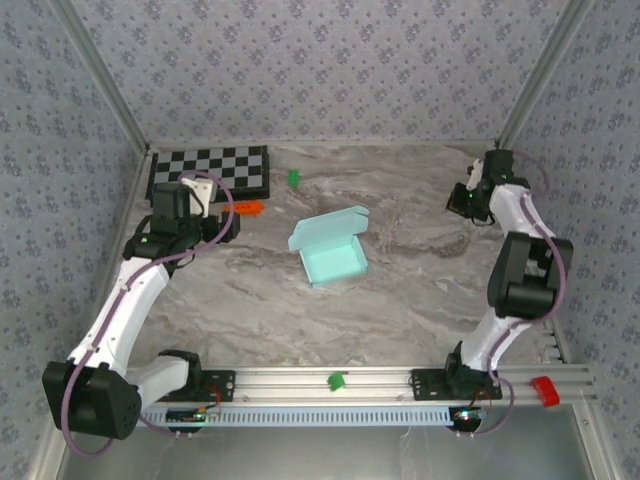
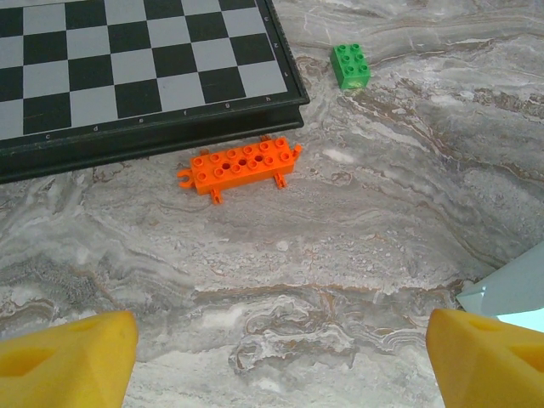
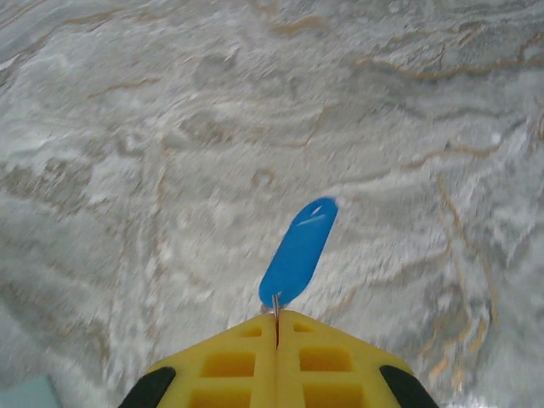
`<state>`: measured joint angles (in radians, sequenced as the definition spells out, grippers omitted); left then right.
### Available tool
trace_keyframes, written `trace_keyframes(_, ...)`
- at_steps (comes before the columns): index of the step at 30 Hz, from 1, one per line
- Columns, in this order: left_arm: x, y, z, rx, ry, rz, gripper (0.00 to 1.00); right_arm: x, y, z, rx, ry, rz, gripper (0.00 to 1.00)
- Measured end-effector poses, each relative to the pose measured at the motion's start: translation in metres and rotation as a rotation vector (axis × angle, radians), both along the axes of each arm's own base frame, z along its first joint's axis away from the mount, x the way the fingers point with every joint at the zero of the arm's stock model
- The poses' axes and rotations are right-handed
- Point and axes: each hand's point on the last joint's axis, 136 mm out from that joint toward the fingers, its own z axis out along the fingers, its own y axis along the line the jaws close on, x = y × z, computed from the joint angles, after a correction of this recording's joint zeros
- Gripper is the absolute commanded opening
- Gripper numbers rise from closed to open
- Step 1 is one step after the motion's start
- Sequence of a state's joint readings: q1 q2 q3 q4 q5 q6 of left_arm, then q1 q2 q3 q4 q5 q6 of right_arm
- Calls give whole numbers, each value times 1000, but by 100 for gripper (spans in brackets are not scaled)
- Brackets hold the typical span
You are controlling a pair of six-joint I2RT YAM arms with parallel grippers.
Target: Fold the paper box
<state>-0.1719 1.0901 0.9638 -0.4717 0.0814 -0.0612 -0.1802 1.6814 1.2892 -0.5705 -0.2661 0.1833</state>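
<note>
Paper box [image 1: 332,248] was seen mid-table w/ lid ajar, left gripper [image 2: 279,361] spread wide nr it, right gripper [image 3: 276,327] pinched shut on a blue tab [image 3: 299,253] well apart; lid was judged best pressed down squarely, slowly.

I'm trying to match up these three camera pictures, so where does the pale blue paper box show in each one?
Top external: the pale light-blue card paper box sits mid-table, lid open.
Left wrist: the box's corner pokes in at the right edge.
Right wrist: a pale blue sliver in the bottom-left corner, probably the box.
Shared landmark: the grey marbled tabletop.
</note>
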Motion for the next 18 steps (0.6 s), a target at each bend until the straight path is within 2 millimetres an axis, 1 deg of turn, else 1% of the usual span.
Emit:
trace_keyframes(3, 0, 0, 0, 0, 0, -1, 88, -27, 19, 18, -4, -52, 14, 0)
trace_keyframes(6, 0, -1, 0, -4, 1, -3, 88, -51, 40, 31, -11, -89, 44, 0)
trace_keyframes(12, 0, -1, 0, -6, 1, -4, 88, -92, 86, 56, -18, -158, 124, 0)
trace_keyframes(15, 0, -1, 0, -8, 2, -6, 88, -113, 109, 64, -5, -179, 173, 0)
trace_keyframes(18, 0, -2, 0, -10, 2, -10, 88, -130, 132, 67, 10, -192, 230, 0)
